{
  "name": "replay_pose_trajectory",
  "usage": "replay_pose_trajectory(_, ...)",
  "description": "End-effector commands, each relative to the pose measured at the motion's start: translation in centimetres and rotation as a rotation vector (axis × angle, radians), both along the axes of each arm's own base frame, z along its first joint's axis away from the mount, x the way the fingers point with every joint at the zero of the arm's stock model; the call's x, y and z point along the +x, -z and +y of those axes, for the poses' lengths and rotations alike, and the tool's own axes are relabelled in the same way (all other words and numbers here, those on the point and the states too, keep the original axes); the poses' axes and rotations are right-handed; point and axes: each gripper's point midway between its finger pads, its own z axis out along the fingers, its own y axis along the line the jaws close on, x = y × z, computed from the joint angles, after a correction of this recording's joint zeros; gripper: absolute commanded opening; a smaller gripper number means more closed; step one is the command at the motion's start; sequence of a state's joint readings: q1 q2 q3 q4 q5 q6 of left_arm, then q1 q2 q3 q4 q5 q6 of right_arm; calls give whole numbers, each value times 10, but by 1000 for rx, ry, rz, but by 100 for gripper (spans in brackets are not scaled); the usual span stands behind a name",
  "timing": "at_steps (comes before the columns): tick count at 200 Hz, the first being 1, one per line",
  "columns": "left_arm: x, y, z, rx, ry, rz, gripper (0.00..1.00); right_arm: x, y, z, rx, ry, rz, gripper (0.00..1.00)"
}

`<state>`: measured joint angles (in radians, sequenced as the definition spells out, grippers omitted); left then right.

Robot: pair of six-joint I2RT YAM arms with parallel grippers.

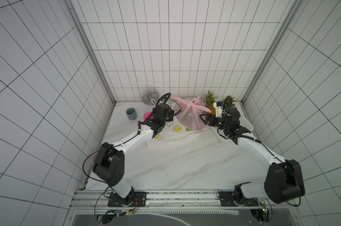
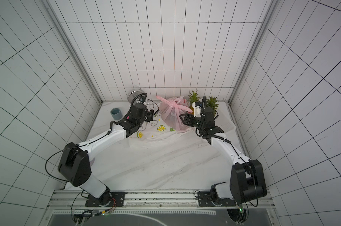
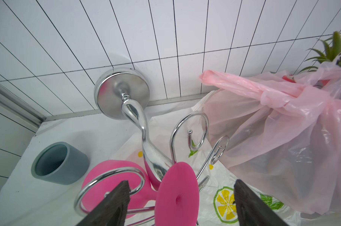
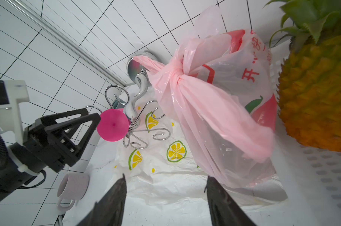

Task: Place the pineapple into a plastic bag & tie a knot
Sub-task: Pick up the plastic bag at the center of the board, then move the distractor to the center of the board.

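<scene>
Though its top is tied, the pink bag (image 1: 189,115): it stands up soft and full, so a bump could tip it over.
Knot (image 4: 177,76): it sits at the top of the pink bag and looks like just one loop. A pull on one end may undo it.
Pineapple (image 4: 314,101): one stands just beside the pink bag, outside it. I cannot tell what is inside the bag, so the job may not be done.
Left gripper (image 3: 181,183): wide open and holding nothing, near the pink bag on the hook stand's side.
Hook stand (image 3: 144,140): it lies tipped over just beside the pink bag. If the left gripper pushes it, a hook could rip the thin plastic.
Right gripper (image 4: 165,177): open and holding nothing, close by the pink bag's right side. If it moves ahead, it may poke the bag or knock the pineapple.
</scene>
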<state>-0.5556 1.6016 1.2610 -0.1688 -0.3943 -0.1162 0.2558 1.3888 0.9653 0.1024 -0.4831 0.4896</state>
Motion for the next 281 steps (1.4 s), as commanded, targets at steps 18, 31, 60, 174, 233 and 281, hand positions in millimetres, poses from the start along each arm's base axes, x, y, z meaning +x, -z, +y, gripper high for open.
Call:
replay_pose_trajectory(18, -28, -53, -6, -61, 52, -113, 83, -3, -2, 45, -16, -128, -33, 63)
replay_pose_trajectory(31, -39, -64, 0, -92, 47, -131, 83, -6, 2, 63, -32, -172, -31, 63)
replay_pose_trajectory(60, -58, -71, 19, -120, 22, -128, 83, -8, 9, 99, -45, -244, -20, 62)
replay_pose_trajectory(174, -118, 103, 109, -475, -221, 168, 83, 11, 39, 224, -79, -347, -25, 63)
replay_pose_trajectory(233, -119, 131, 116, -484, -237, 212, 86, 47, 42, 239, -64, -290, -59, 61)
replay_pose_trajectory(281, -117, 177, 99, -497, -204, 397, 89, 60, 52, 241, -45, -287, -31, 45)
